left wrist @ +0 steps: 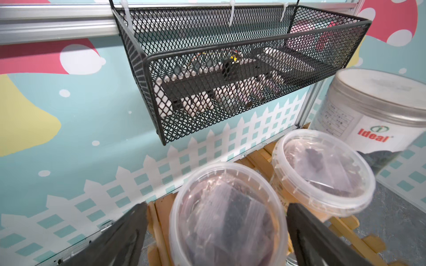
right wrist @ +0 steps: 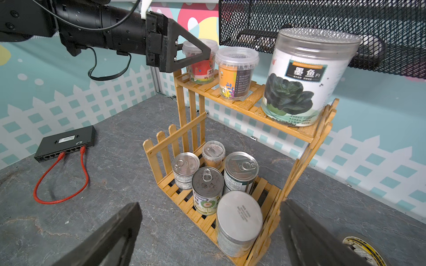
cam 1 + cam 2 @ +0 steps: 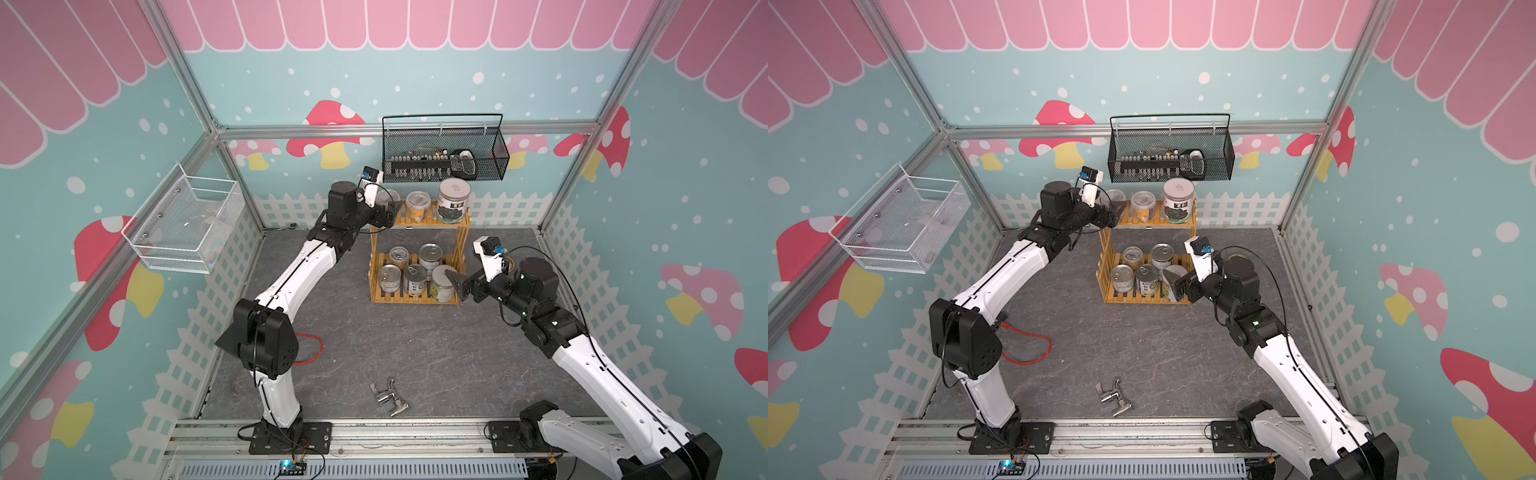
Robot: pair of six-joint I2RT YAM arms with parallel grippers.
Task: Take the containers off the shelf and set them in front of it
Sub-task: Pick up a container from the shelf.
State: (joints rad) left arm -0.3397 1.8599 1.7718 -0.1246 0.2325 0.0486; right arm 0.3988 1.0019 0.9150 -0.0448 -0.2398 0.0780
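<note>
Grey stone-look tabletop (image 3: 374, 353), mushroom wallpaper behind. Wooden shelf (image 3: 415, 299) at back centre, every container on it: jar (image 3: 454, 200), middle tub (image 3: 417, 205) and end tub (image 1: 227, 216) on top, tins (image 3: 390, 277) below. Left gripper (image 1: 216, 206) jaws wide, straddling end tub, not clamped. Right gripper (image 2: 209, 203) wide open, empty, facing lower tier.
</note>
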